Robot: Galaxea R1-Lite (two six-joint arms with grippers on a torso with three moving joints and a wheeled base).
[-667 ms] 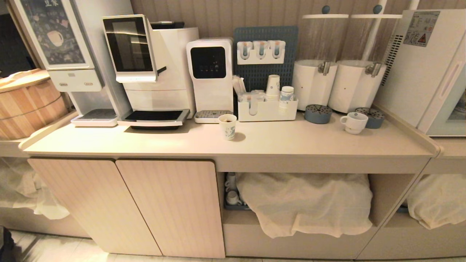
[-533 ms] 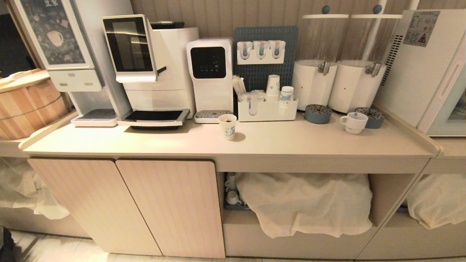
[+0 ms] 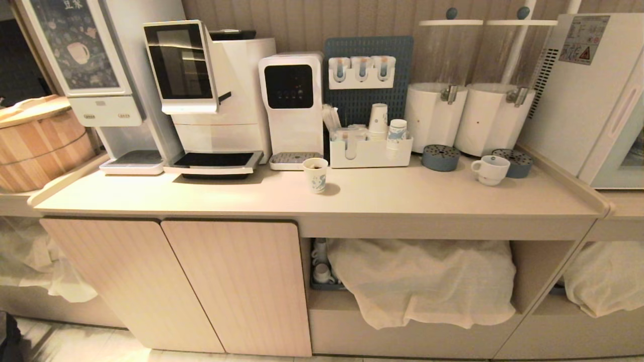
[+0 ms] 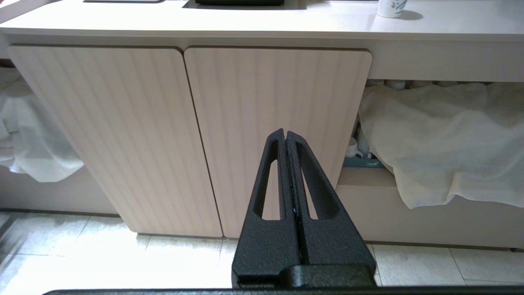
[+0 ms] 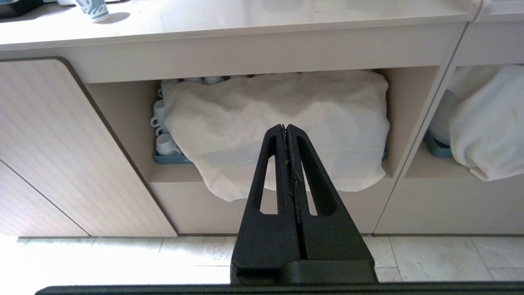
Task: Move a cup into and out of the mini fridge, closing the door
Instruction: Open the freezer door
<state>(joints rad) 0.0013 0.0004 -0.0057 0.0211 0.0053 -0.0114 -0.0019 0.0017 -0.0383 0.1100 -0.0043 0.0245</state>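
Head view: the cup (image 3: 489, 169) sits left of the mini fridge (image 3: 586, 95), door (image 3: 621, 130) closed; left gripper (image 4: 285, 135) and right gripper (image 5: 285, 128) pressed together, empty.

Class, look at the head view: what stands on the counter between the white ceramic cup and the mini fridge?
In the head view, a round blue-grey drip tray sits just behind the cup, toward the mini fridge; otherwise bare counter.

a paper cup (image 3: 315, 174) stands alone on the counter (image 3: 211, 196), just in front of the white water dispenser (image 3: 292, 103); a coffee machine (image 3: 211, 95) sits beside that dispenser.
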